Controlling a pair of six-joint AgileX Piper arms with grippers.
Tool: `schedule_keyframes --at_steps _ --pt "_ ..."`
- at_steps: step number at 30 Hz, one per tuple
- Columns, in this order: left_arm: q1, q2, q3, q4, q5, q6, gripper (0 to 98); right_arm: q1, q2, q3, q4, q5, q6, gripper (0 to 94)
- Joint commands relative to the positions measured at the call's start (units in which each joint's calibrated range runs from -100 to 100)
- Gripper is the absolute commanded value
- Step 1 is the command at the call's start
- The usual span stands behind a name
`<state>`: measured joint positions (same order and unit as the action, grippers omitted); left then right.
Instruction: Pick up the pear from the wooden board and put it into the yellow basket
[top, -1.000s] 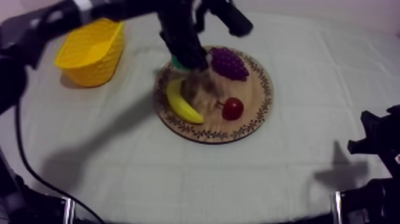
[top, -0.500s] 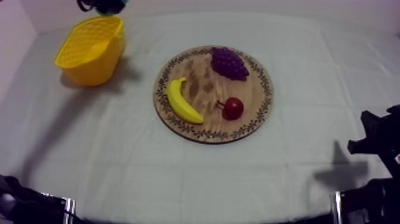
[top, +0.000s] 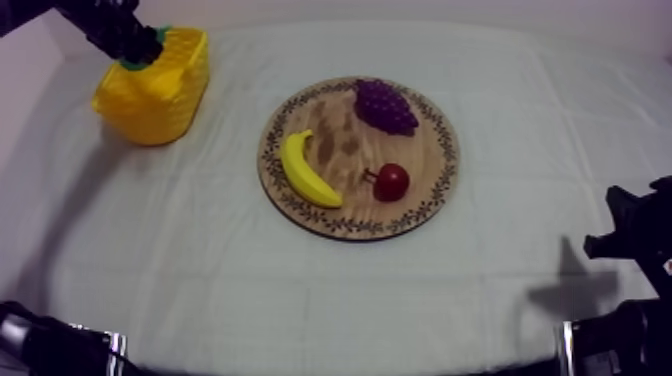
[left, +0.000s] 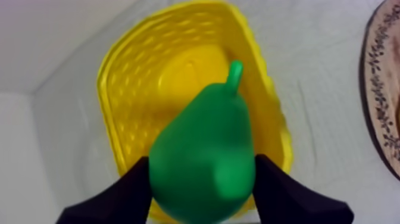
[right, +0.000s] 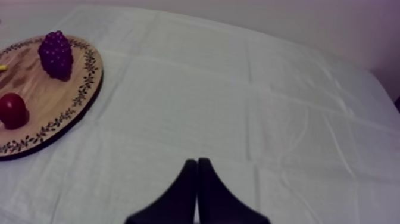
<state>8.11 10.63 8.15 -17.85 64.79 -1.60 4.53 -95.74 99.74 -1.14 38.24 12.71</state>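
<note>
The left gripper (left: 201, 184) is clamping the pear (left: 205, 149) over the yellow basket (left: 116, 89); the right gripper (right: 197, 162), pinched together, is hovering over open cloth (right: 250, 95) beside the board (right: 84, 89).

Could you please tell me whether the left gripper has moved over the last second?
Yes. The left gripper went from above the wooden board to over the yellow basket, holding the pear.

Our left arm (top: 100, 25), at the upper left of the top view, is thick and matte black. Our left hand (left: 201, 161) has two plain black fingers (left: 119, 201), broad at the base and tapering. Our right hand (right: 197, 164) has the same smooth black fingers. Our right arm (top: 635, 240), at the lower right edge, is black and blocky, with a pale metallic strip below it.
</note>
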Motion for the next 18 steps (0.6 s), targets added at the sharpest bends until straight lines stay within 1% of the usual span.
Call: schedule_keyframes --at_steps 1,7,13,16,18 --pt "-0.82 3.93 -0.39 0.54 -2.37 -0.17 54.8 -0.01 -0.02 0.04 0.0 -0.01 0.02 0.3" --pt "-2.61 13.71 -3.73 2.84 -8.15 -1.86 56.7 -0.01 -0.02 0.04 0.0 -0.01 0.02 0.3" --pt "-3.23 21.84 -9.02 4.21 -9.33 -3.17 59.1 -0.01 -0.02 0.04 0.0 -0.01 0.02 0.3" --pt "-3.81 23.61 -9.96 6.12 -10.99 -4.92 64.4 -0.01 -0.02 0.04 0.0 -0.01 0.02 0.3" --pt "-4.4 24.04 -10.05 7.66 -11.92 -6.29 69.5 -0.01 -0.02 0.04 0.0 -0.01 0.02 0.3"
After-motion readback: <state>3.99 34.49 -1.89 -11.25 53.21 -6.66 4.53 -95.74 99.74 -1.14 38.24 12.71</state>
